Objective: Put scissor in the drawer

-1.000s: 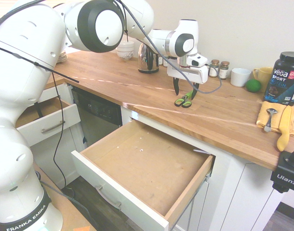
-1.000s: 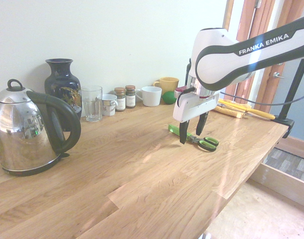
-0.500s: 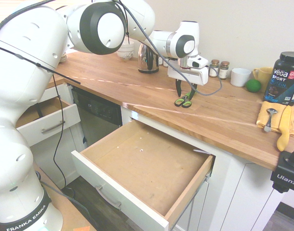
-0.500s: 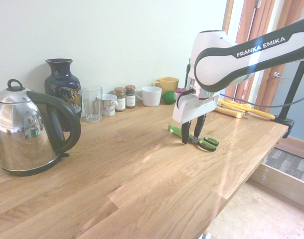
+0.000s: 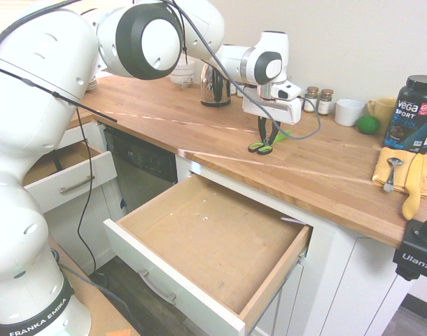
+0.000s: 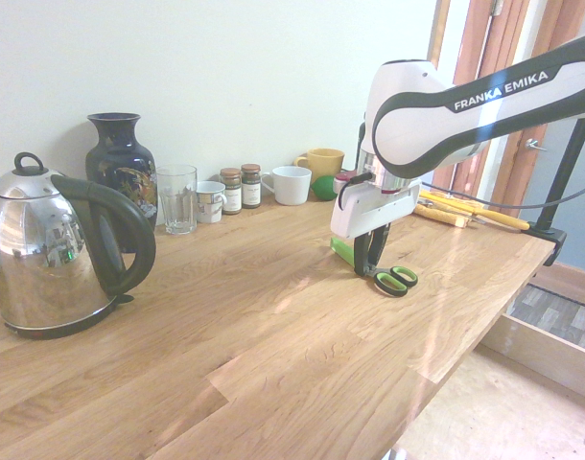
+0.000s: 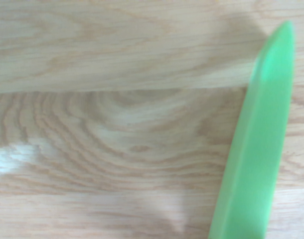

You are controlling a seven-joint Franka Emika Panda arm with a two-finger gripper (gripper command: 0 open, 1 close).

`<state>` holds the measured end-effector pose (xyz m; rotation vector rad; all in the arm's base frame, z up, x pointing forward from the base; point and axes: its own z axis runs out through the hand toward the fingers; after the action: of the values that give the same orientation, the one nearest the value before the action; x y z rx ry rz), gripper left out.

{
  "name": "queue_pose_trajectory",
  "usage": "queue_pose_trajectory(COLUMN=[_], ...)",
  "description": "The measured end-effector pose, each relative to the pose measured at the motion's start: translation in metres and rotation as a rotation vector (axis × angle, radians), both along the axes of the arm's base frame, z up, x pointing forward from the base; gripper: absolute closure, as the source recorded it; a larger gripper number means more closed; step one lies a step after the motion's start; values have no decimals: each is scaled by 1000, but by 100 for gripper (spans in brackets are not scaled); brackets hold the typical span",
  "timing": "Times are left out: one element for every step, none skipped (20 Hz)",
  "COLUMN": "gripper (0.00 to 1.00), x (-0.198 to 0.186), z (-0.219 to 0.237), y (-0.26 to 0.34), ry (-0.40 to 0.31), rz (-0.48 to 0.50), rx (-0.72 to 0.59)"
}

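"Where are the scissors [image 6: 395, 279]?"

"On the wooden counter [image 5: 199, 126], green blade cover on one side of the gripper [image 6: 371, 255], loops on the other."

"Anything around them?"

"The open drawer [image 5: 210, 234] is below, past the counter's edge. The green ball [image 5: 367, 124] sits by the white mug [image 5: 349, 112] and yellow mug [image 5: 381, 109], near the black tub [image 5: 411, 114]. The kettle [image 6: 58, 249] and blue vase [image 6: 123, 177] stand well apart from the scissors."

"What's in the way?"

"The counter's front edge lies between scissors and drawer; I see nothing else there."

"And the gripper?"

"Its fingers are drawn narrow around the scissors' middle. Whether they grip firmly, I can't tell."
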<state>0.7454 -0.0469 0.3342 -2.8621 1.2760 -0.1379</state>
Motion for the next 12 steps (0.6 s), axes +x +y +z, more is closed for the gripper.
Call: queue_pose_trajectory(gripper=[100, 100, 100, 100, 100, 100, 100, 100, 100, 100, 100, 100], x=[0, 0, 0, -1, -1, -1, -1, -2, -2, -3, -3, -4], z=[0, 0, 0, 0, 0, 0, 0, 1, 1, 1, 1, 2], y=[-1, -1, -2, -2, -2, -2, -2, -2, -2, -2, -2, -2], ry=[-2, -2, -3, -4, -6, -7, -9, -11, -12, -12, -12, -10], rz=[-1, -3, -5, -5, -6, -6, -6, -6, -6, -6, -6, -7], rx=[1, 2, 4, 5, 5, 5, 6, 6, 6, 6, 6, 6])
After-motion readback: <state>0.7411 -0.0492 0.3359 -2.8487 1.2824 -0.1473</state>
